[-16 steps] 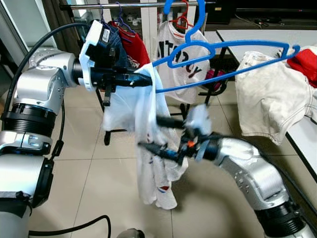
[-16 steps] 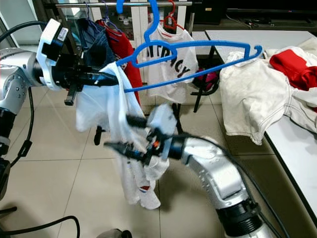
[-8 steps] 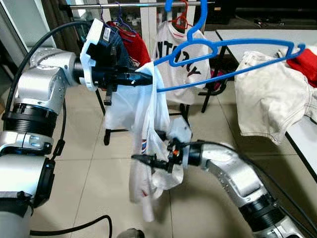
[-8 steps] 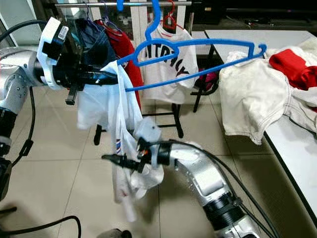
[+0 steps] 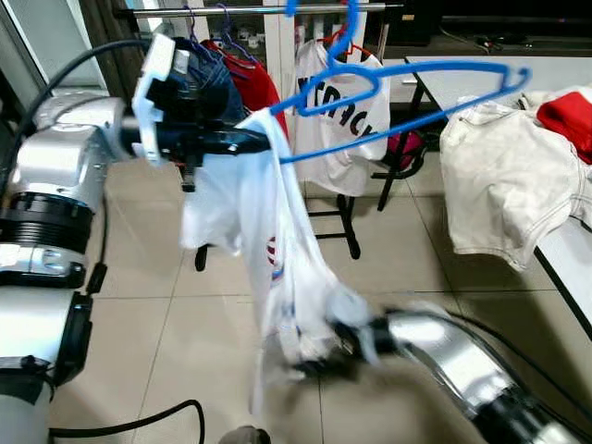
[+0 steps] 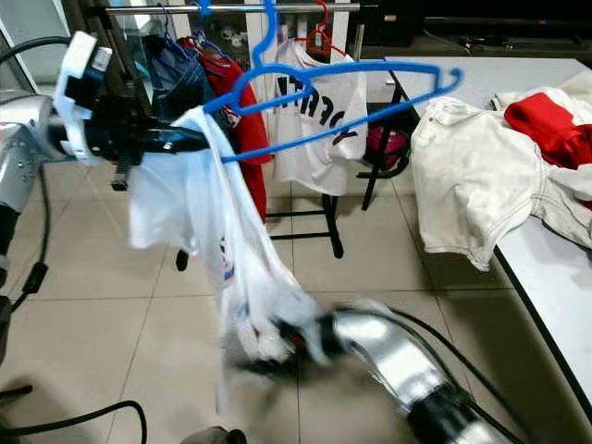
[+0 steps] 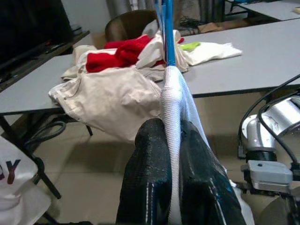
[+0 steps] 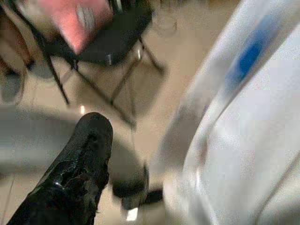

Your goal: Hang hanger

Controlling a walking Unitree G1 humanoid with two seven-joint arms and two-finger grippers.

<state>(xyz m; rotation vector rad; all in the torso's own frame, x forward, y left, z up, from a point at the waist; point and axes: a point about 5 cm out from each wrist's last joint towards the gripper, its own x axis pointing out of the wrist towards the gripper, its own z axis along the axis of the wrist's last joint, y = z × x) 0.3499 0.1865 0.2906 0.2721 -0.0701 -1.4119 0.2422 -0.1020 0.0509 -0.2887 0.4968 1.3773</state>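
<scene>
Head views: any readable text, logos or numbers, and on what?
Black letters on the hanging white T-shirt on the rack: folded and cut off by the blue hanger, not readable as a word.
Red and blue print on the white shirt pinched by the left gripper: too blurred to read.
Sticker on the left wrist housing: too small to read.

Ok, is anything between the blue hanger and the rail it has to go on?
Nothing solid that I can see. The blue hanger sits in the left gripper just before the clothes rail. The printed white T-shirt and red garment already hang there, so the hook needs a free stretch.
</scene>
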